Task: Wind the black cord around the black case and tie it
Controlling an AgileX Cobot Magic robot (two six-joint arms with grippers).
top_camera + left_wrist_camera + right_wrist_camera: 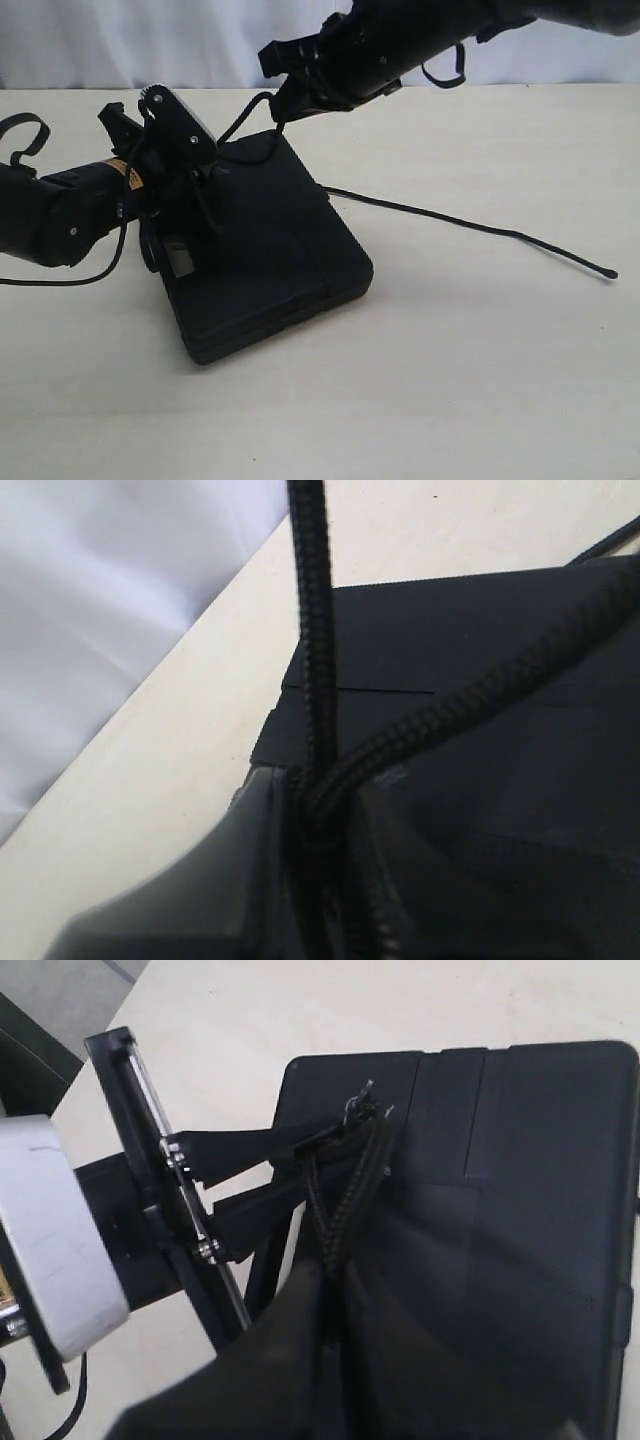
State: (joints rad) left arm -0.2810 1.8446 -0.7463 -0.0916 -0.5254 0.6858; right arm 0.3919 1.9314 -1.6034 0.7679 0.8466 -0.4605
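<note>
The black case (270, 250) lies flat on the table, slightly skewed. The black cord (450, 218) runs from under the case's right side across the table to its knobbed tip (611, 273). Another stretch rises off the case's far corner (245, 115). My left gripper (205, 175) sits over the case's left part, shut on the black cord (320, 730); two strands meet between its fingers (250, 850). My right gripper (285, 105) hovers above the case's far edge, shut on the cord (345, 1190), whose frayed end (362, 1105) lies by the left gripper's fingertips. The case (520, 1190) fills the view below.
The pale tabletop (480, 380) stretches around the case. A white backdrop (120, 40) hangs behind the table's far edge. The left arm's loose black cable (60, 280) loops on the table at the left.
</note>
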